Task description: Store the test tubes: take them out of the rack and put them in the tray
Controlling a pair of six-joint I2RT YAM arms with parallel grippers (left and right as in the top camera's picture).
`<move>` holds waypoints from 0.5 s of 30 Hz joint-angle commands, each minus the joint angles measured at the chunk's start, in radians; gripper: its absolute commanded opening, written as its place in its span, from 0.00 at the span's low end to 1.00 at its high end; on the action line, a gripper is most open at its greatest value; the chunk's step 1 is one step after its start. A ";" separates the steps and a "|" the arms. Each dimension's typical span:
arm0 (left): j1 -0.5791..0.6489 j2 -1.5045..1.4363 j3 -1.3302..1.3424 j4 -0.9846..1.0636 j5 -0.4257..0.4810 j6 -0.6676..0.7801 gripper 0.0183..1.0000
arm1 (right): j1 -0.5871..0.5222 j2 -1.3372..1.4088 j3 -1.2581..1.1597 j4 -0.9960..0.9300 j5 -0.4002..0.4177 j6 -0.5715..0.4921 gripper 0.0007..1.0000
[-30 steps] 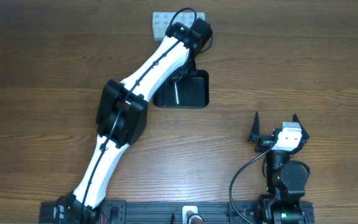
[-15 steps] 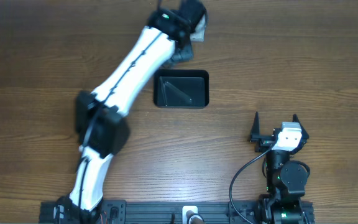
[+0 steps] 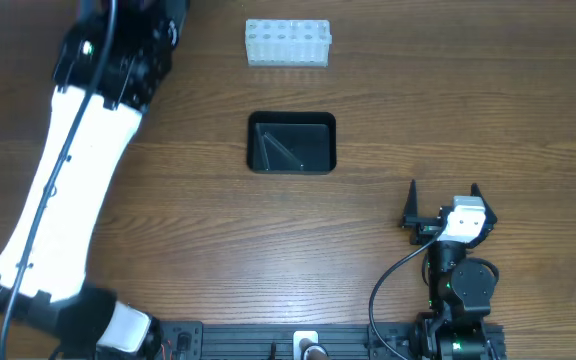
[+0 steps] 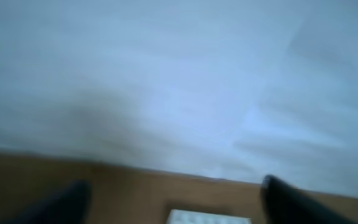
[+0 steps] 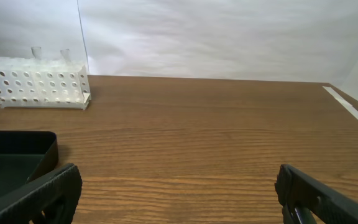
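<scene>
At the desk's far edge, the rack holds two upright tubes. Loose tubes lie in the black tray nearby. Left hand and right hand are both spread wide and empty.

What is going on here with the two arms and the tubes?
The job is emptying the white rack into the black tray. Two test tubes lie in the tray, and at least two more stand in the rack. The left gripper is open and empty, up at the table's far left. The right gripper sits open near its base, holding nothing.
</scene>
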 commanded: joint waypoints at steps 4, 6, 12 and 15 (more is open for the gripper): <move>0.171 -0.306 -0.606 0.370 0.236 0.097 1.00 | -0.006 -0.010 -0.006 -0.004 -0.002 0.003 0.99; 0.224 -0.408 -0.779 0.459 0.299 0.097 1.00 | -0.006 -0.010 -0.006 -0.004 -0.002 0.003 0.99; 0.367 -0.812 -1.233 0.546 0.382 0.097 1.00 | -0.006 -0.010 -0.006 -0.004 -0.002 0.003 0.99; 0.408 -1.033 -1.396 0.533 0.417 0.149 1.00 | -0.006 -0.010 -0.006 -0.004 -0.002 0.003 0.99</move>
